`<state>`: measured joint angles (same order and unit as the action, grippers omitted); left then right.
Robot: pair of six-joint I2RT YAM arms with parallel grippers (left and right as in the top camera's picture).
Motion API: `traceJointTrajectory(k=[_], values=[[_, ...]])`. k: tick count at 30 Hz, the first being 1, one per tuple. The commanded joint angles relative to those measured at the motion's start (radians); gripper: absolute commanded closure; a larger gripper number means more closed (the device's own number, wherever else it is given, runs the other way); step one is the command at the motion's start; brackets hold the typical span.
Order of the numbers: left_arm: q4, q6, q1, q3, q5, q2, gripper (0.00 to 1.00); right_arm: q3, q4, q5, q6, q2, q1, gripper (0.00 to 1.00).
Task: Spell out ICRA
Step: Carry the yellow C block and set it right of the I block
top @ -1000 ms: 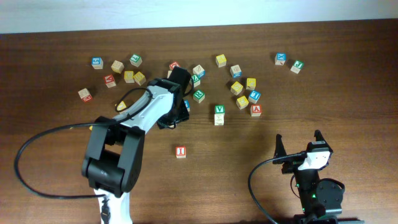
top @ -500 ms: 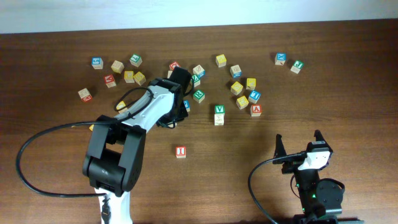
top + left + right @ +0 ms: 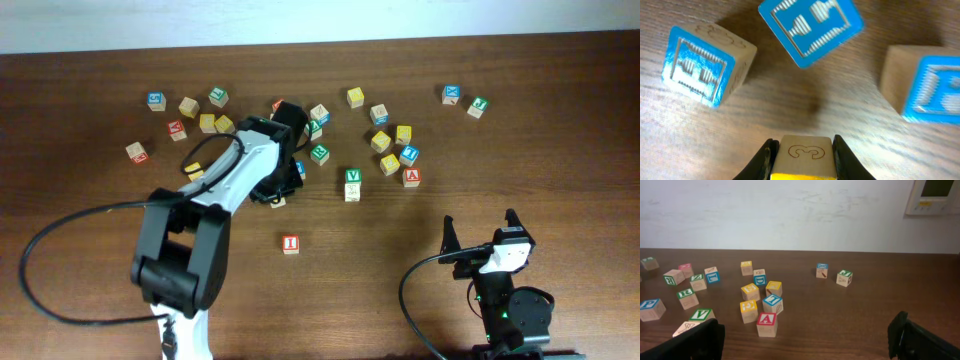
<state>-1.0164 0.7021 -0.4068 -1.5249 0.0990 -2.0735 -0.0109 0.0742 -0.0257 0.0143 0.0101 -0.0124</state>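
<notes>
My left gripper (image 3: pixel 274 192) (image 3: pixel 804 152) is shut on a pale wooden cube (image 3: pixel 805 159) with a yellow lower face and an engraved mark; its letter is hidden. The red "I" cube (image 3: pixel 290 244) lies alone at the table's middle front. The green "R" cube (image 3: pixel 319 153) (image 3: pixel 686 296) sits right of my left wrist. A yellow cube (image 3: pixel 390 163) (image 3: pixel 749 310) that looks like "C" stands beside the red "A" cube (image 3: pixel 411 177) (image 3: pixel 766 323). My right gripper (image 3: pixel 480 232) (image 3: pixel 805 337) is open and empty at the front right.
The green "V" cube (image 3: pixel 352 177) stands just behind another cube. Blue-marked cubes (image 3: pixel 704 66) (image 3: pixel 811 27) (image 3: pixel 925 87) lie just ahead of my left fingers. Several more cubes are scattered along the back (image 3: pixel 207 122), with two at the far right (image 3: pixel 452 94).
My left arm has risen slightly, still holding the cube. The right arm and the other cubes have not moved.
</notes>
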Motion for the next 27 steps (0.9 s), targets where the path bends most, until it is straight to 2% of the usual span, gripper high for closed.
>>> traceJointTrajectory(k=[1,6,8,11,15,19,24,27], values=[[-0.011,-0.012,-0.005,-0.03,-0.098,0.151,0.77,0.005,0.005,0.005,-0.006,-0.006,0.007,0.02],[-0.048,-0.068,-0.041,-0.03,-0.293,0.34,0.77,0.005,0.005,0.005,-0.006,-0.006,0.007,0.02],[-0.074,-0.068,-0.106,-0.03,-0.3,0.35,0.78,0.005,0.005,0.005,-0.006,-0.006,0.007,0.02],[-0.083,-0.054,-0.234,0.01,-0.213,0.345,0.78,0.005,0.005,0.005,-0.006,-0.006,0.007,0.02],[-0.045,0.072,-0.351,0.085,-0.083,0.304,0.78,0.005,0.005,0.005,-0.006,-0.006,0.007,0.02],[0.038,0.074,-0.379,0.144,-0.054,0.234,0.81,0.005,0.005,0.005,-0.006,-0.006,0.007,0.02],[0.04,0.106,-0.378,0.152,0.035,0.097,0.81,0.005,0.005,0.005,-0.006,-0.006,0.007,0.02],[0.041,0.117,-0.378,0.152,0.064,0.073,0.81,0.005,0.005,0.005,-0.006,-0.006,0.007,0.02]])
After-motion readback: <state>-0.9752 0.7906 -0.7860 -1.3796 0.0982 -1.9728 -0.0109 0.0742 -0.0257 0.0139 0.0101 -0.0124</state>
